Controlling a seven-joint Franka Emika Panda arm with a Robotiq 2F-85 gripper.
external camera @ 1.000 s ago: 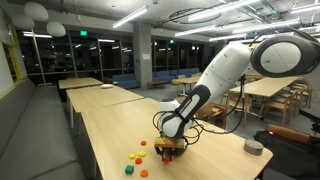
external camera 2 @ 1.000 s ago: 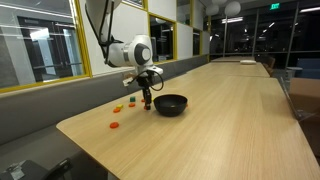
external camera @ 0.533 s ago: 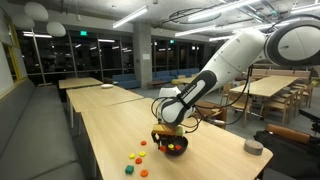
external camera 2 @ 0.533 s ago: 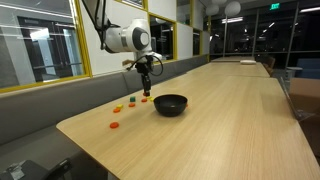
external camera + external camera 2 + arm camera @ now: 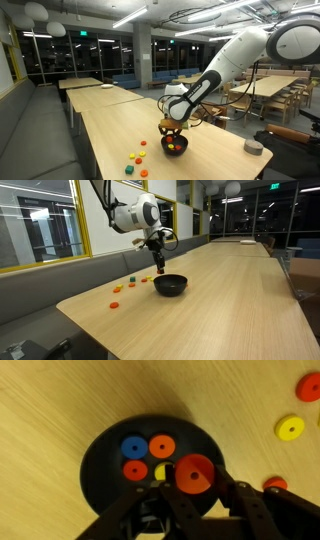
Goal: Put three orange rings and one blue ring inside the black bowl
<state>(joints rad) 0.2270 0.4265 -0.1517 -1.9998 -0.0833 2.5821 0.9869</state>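
In the wrist view the black bowl (image 5: 150, 455) lies right below my gripper (image 5: 192, 485). Inside it lie a blue ring (image 5: 133, 449), two orange rings (image 5: 161, 447) (image 5: 134, 470) and a yellow ring (image 5: 160, 473). My gripper is shut on a third orange ring (image 5: 193, 474) and holds it over the bowl's right side. In both exterior views the gripper (image 5: 172, 128) (image 5: 158, 266) hangs just above the bowl (image 5: 175, 146) (image 5: 170, 284).
Loose rings lie on the wooden table beside the bowl: yellow (image 5: 290, 428), orange (image 5: 309, 388) and a red-orange one (image 5: 274, 485); more lie on the table in both exterior views (image 5: 137, 160) (image 5: 124, 286). A low grey round thing (image 5: 253, 147) sits near the table's end.
My gripper has risen from the table beside the rings and moved over the bowl, carrying the orange ring.
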